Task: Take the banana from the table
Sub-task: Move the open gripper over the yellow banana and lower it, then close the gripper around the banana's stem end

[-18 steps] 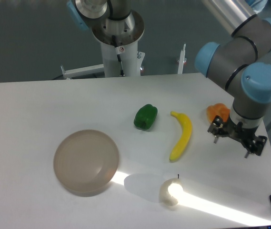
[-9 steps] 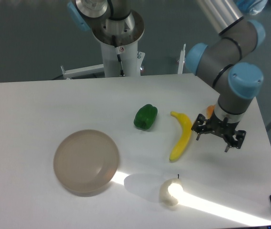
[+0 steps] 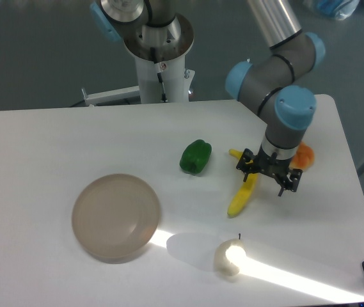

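Observation:
The yellow banana (image 3: 241,195) lies on the white table (image 3: 54,147), right of centre, its length running from upper right to lower left. My gripper (image 3: 266,177) hangs over the banana's upper half and hides part of it. Its dark fingers are spread apart, one near the stem end and one to the right, with nothing held between them. How high it is above the fruit I cannot tell.
A green pepper (image 3: 196,157) sits just left of the banana. A small orange fruit (image 3: 304,155) shows behind the wrist on the right. A tan upturned bowl (image 3: 116,216) rests at front left and a pale pear-like fruit (image 3: 229,256) at the front. The table's right edge is close.
The arm has swung left from the table's right side, past the orange fruit, and now stands over the banana. The banana and other objects have not moved.

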